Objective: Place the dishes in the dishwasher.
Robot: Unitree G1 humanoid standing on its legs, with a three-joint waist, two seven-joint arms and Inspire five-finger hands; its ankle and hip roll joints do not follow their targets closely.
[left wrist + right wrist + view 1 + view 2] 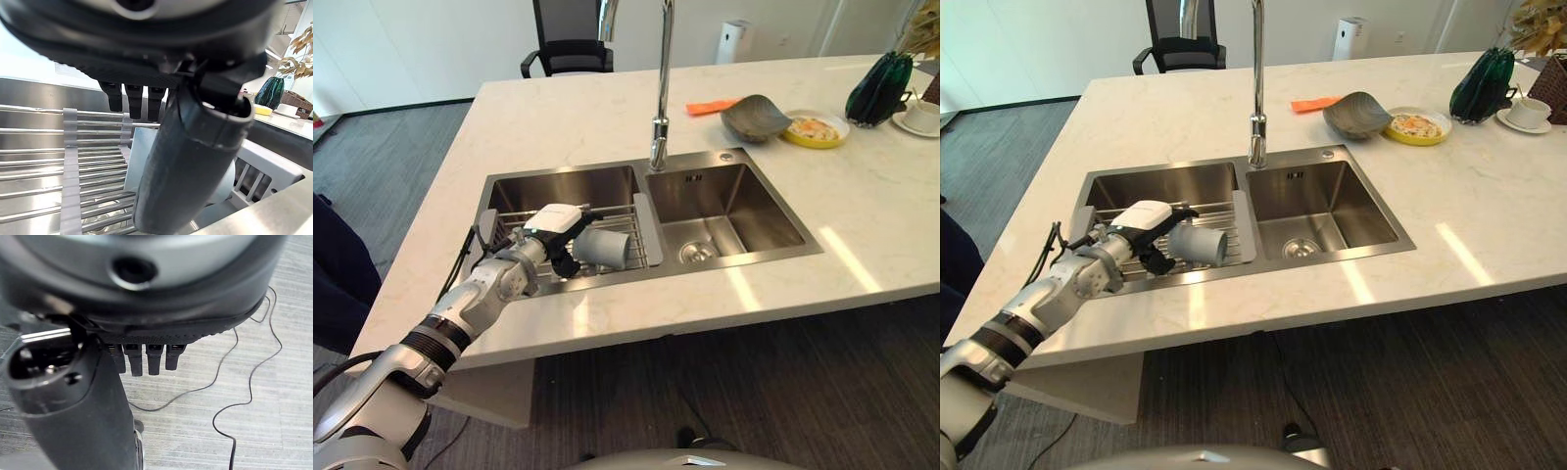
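Left hand [560, 235] over the wire rack [617, 230] in the sink's left basin [558, 186], fingers spread at one end of a grey cup [603, 247] lying on its side, right hand [98, 396] above the floor, fingers relaxed, grey bowl [754, 117] and yellow plate [816, 129] on the surface [862, 215] beyond the tap [661, 88].

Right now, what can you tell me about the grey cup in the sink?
The grey cup is plain, smooth and matte, like plastic or ceramic. It lies on its side on the wire rack in the left basin of the sink, with one round end facing right. The left hand is right at its other end and seems to touch it.
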